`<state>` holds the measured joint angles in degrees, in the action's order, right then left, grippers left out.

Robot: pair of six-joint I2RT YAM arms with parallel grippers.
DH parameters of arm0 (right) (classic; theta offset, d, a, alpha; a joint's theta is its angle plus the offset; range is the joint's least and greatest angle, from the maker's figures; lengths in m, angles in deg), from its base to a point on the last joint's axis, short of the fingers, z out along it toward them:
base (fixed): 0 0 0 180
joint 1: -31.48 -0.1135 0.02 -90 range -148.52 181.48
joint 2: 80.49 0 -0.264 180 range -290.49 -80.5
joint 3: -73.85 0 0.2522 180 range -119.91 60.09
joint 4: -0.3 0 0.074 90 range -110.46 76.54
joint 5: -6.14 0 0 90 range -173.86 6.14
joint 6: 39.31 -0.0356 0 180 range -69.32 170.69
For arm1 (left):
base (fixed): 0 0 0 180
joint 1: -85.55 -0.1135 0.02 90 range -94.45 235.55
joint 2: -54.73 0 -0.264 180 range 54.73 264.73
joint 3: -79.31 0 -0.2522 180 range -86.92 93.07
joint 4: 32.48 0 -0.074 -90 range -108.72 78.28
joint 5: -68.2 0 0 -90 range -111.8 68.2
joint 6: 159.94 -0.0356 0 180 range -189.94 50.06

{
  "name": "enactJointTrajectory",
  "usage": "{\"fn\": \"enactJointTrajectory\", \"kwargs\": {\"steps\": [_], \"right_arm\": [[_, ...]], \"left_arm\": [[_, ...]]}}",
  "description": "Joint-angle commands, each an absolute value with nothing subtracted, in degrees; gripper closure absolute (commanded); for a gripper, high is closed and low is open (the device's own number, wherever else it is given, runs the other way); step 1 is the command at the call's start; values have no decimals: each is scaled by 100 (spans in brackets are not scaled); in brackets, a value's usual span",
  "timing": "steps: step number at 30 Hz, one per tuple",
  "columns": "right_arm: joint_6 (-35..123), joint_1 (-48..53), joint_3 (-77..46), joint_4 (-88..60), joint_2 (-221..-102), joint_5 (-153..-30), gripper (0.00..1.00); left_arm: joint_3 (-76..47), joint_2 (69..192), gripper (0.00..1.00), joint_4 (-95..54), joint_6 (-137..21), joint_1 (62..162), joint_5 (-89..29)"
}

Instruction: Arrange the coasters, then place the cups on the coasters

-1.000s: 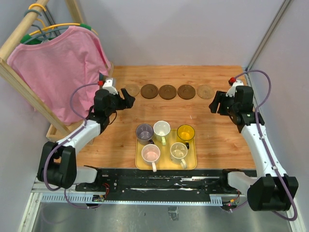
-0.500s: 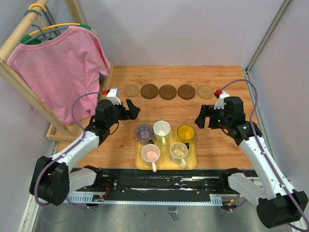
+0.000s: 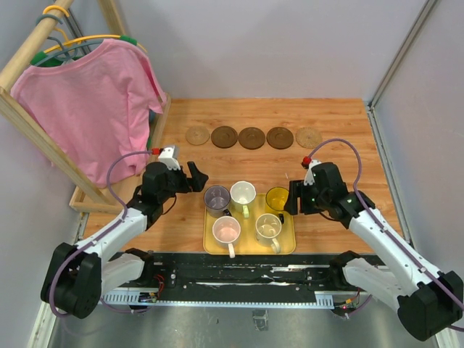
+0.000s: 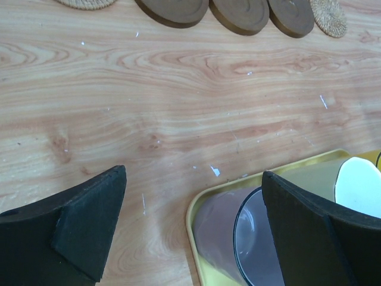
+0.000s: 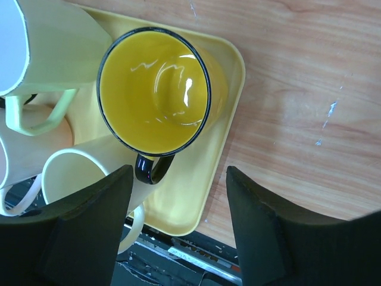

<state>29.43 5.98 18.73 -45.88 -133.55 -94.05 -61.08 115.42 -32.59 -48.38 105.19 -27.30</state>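
Observation:
Five coasters lie in a row at the back of the table; several show at the top of the left wrist view. Five cups stand on the yellow tray: grey-purple, white-greenish, yellow, pink, cream. My left gripper is open just left of the grey-purple cup, whose near wall lies just past the fingertips. My right gripper is open over the tray's right corner, beside the yellow cup and its black handle.
A pink shirt hangs on a wooden rack at the left, close to my left arm. Grey walls close off the back and right. A metal rail runs along the near edge in front of the tray.
Both arms have pulled back from the coaster row and come in to the tray, the left to the grey-purple cup, the right to the yellow cup. The cups have not moved.

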Motion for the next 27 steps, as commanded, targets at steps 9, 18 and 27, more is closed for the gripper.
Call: {"fn": "enactJointTrajectory", "kwargs": {"steps": [9,18,27], "right_arm": [[2644,126,2231,-4315,-13487,-9275,41],[2473,-290,2346,-4149,-13657,-9145,41],[2413,-531,2477,-3861,-14092,-9053,41]], "left_arm": [[-6411,11422,0,-3695,-4730,10534,-2801],[-6510,11405,0,-3720,-4687,10539,-2813],[-6486,11524,1,-3755,-4660,10536,-2890]]}}
